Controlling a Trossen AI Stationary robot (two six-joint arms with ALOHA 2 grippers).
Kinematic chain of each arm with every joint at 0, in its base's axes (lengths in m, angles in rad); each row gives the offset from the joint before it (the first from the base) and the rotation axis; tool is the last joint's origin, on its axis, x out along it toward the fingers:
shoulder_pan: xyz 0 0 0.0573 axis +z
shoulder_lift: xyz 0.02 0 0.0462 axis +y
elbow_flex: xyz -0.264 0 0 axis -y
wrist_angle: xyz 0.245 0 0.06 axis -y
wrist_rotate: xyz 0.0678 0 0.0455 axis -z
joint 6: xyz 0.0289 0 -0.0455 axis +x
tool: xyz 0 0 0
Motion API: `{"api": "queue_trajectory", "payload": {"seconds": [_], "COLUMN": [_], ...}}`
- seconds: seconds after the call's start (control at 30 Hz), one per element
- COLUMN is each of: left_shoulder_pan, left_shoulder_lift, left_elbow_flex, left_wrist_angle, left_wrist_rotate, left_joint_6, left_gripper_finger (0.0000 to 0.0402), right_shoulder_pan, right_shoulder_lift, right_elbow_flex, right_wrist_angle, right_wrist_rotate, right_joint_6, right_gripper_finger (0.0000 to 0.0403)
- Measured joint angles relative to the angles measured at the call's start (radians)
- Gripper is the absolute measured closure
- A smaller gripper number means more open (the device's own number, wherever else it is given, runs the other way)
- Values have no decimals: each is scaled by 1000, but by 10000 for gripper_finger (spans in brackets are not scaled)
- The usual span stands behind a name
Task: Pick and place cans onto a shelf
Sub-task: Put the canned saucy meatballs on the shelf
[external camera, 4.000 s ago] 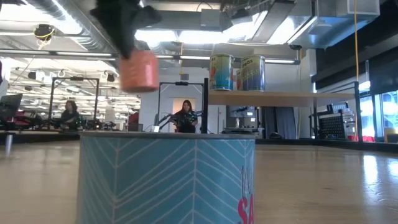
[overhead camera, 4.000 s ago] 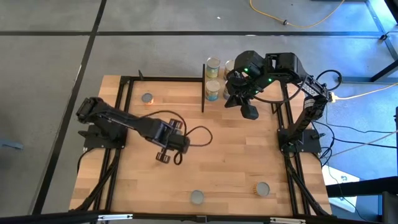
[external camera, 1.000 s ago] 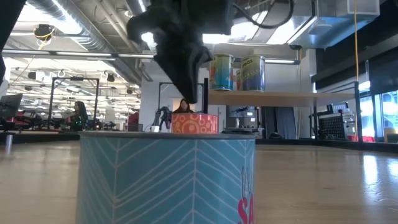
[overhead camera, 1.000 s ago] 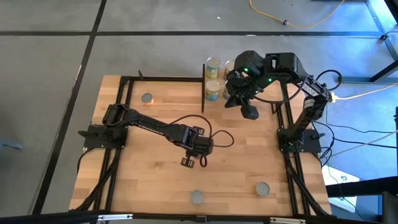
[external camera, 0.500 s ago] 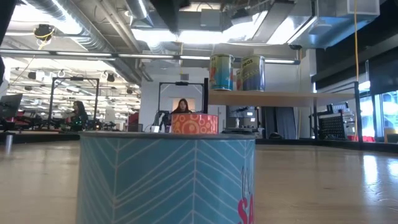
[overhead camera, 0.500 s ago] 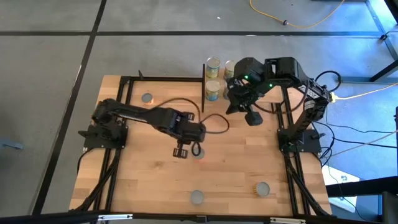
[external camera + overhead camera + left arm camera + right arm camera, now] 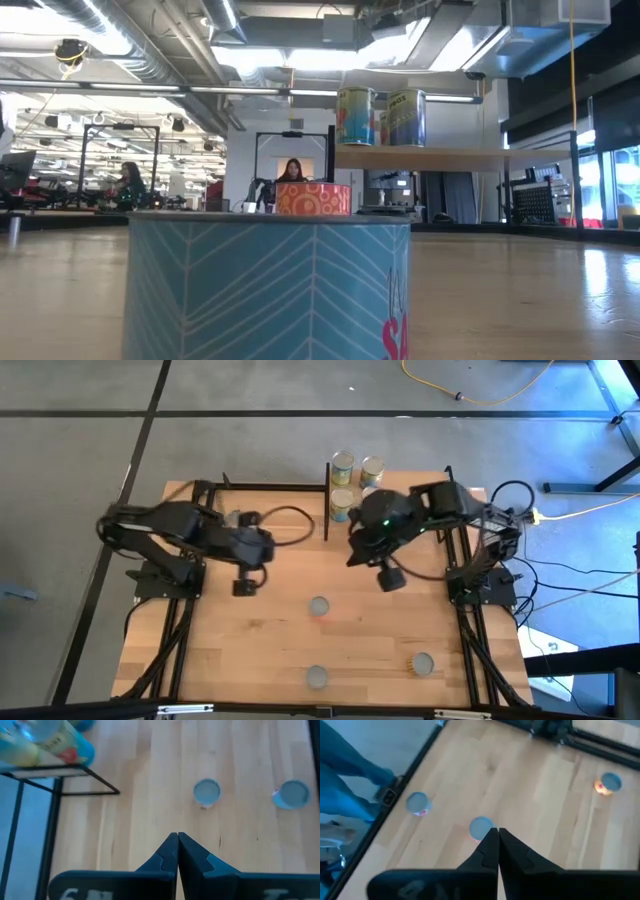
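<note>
Right jaws (image 7: 388, 578): closed on nothing, the two dark fingers pressed together in the right wrist view (image 7: 495, 845). They hang above the light-wood slatted worktop (image 7: 400, 630), just in front of the small light-wood shelf with thin black posts (image 7: 327, 500) at the far edge.

Left jaws (image 7: 243, 588): likewise closed and empty, fingers meeting in the left wrist view (image 7: 177, 851), positioned over the worktop's left half.

Step in hand, as judged: between picks. No tin is carried by either arm; the right arm appears placed to go for the next one.

Position of task items relative to the right jaws: a small silvery-topped cylindrical tin with a reddish label (image 7: 319, 606) stands at the worktop's centre, near the right jaws and toward the front-left of them, between the two arms. In the right wrist view it lies directly ahead of the fingertips (image 7: 480, 826). Two further grey-topped tins stand well apart at the near edge (image 7: 317, 677) and (image 7: 423, 663); another sits far left by the frame (image 7: 237, 518). Green-yellow labelled tins (image 7: 343, 464) already rest on the shelf.

Next move, as judged: the jaws must part before descending, centre over the middle tin's lid, and come down squarely so the fingers straddle it.
</note>
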Motion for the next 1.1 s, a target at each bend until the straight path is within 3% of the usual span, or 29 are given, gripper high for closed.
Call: {"api": "queue_trajectory", "payload": {"seconds": [0.1, 0.57, 1.1], "left_shoulder_pan": [-42, -233, -341], "left_shoulder_lift": [-59, -178, -185], "left_elbow_flex": [0, 0, -1], "left_wrist_angle": [-12, -152, -168], "left_wrist_rotate": [-18, -68, -86], "left_joint_6": [-2, -77, -130], "left_gripper_finger": [401, 401, 401], "right_shoulder_pan": [25, 82, 143], "right_shoulder_lift": [51, 243, 414], "right_elbow_flex": [0, 0, 0], "right_wrist_angle": [14, 42, 40], "right_wrist_rotate": [48, 71, 69], "right_joint_6": [55, 176, 97], "right_gripper_finger": [396, 389, 311]}}
